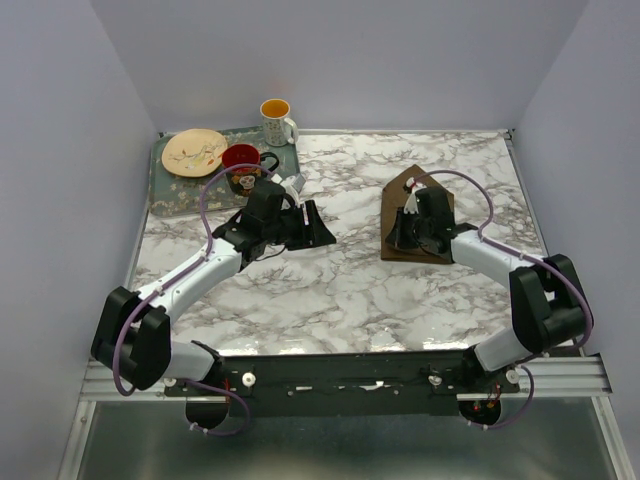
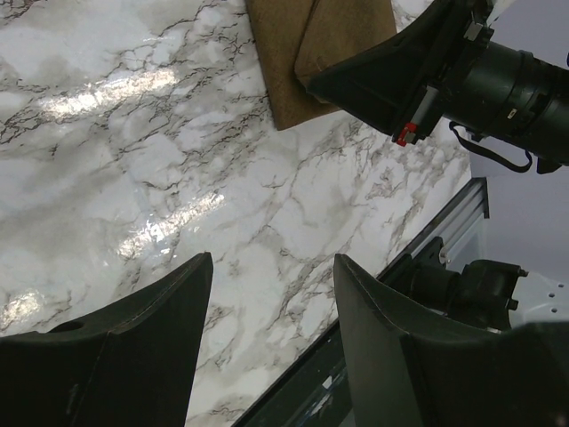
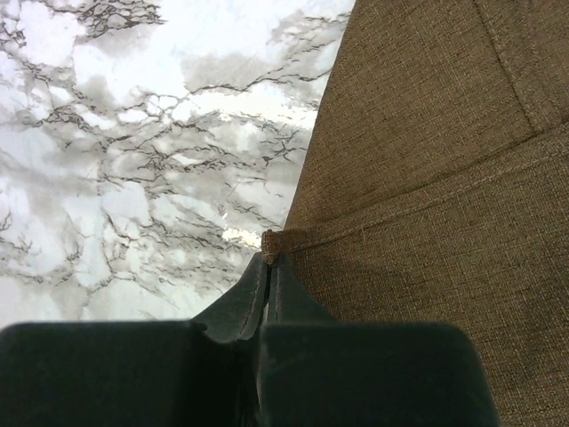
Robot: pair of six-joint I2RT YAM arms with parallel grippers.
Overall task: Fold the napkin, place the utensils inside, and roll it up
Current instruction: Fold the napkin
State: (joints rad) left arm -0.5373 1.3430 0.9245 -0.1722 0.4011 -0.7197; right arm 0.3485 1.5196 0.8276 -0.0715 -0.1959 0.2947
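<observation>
- The left hand (image 2: 271, 267) hangs over the bare marble tabletop (image 1: 330, 290), spread apart and holding nothing.
- The right hand (image 3: 269, 262) is clamped together on the hem of the napkin (image 3: 427, 178), at the edge beside the bare marble.
- The napkin lies flat at the right-centre of the tabletop, partly folded. It seems soft and light, so it will likely bunch. A hem or corner gives the best hold.
</observation>
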